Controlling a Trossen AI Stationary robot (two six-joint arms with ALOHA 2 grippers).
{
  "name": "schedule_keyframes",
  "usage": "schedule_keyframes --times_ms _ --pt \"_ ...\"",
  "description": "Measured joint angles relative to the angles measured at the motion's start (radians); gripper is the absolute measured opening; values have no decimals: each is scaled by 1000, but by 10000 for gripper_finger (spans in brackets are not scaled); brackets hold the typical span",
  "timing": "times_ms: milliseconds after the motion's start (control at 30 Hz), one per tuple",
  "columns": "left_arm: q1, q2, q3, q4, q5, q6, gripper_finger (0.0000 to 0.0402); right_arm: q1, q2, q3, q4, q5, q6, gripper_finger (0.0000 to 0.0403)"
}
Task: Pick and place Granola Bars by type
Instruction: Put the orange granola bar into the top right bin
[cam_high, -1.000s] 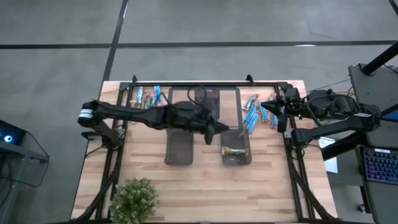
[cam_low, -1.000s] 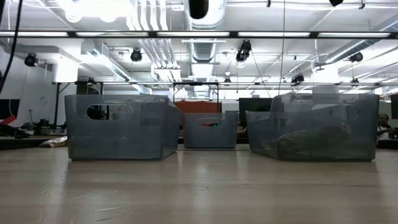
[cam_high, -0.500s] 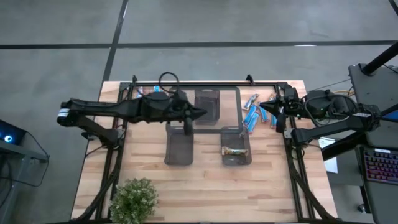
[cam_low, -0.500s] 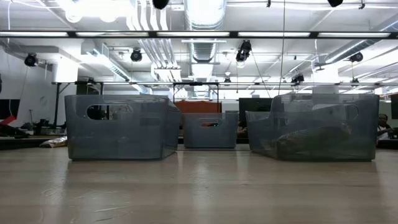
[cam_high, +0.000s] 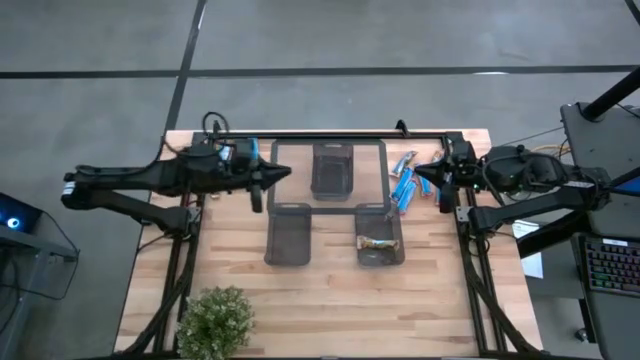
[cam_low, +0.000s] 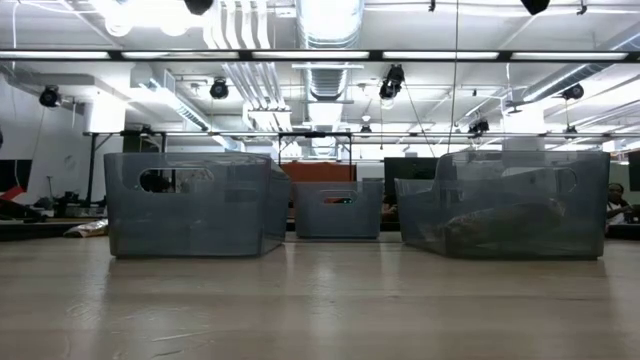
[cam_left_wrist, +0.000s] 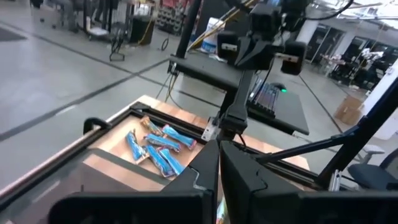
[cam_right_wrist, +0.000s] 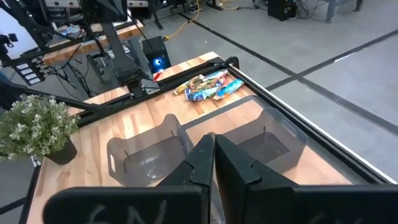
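Blue granola bars (cam_high: 405, 186) lie loose on the table at the far right, also seen in the left wrist view (cam_left_wrist: 155, 147). A second pile (cam_right_wrist: 208, 85) lies at the far left, mostly hidden under my left arm in the high view. A brownish bar (cam_high: 378, 241) lies in the near right bin (cam_high: 392, 218). The near left bin (cam_high: 289, 232) and the far bin (cam_high: 333, 170) stand beside it. My left gripper (cam_high: 284, 172) hovers shut and level, left of the far bin. My right gripper (cam_high: 418, 170) hovers shut above the right pile.
A potted plant (cam_high: 215, 320) stands at the near left corner. A black frame rail (cam_high: 330, 135) runs along the far edge, with arm mounts on both sides. Bare wood lies in front of the bins.
My left gripper has drawn back from over the near right bin toward the table's far left, staying shut with nothing in it, and has turned to point a little more to the far side. The brownish bar stays in its bin.
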Motion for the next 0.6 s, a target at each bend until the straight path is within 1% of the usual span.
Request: schedule_keyframes --times_ms 167,467,600 --pt "3 -74 -32 -12 1 38 0 -1 19 0 -2 0 6 8" --pt "14 -123 -44 -55 2 102 0 -2 55 0 -1 4 16 8" --pt "33 -125 -44 -97 2 103 0 -2 54 0 -2 67 21 8"
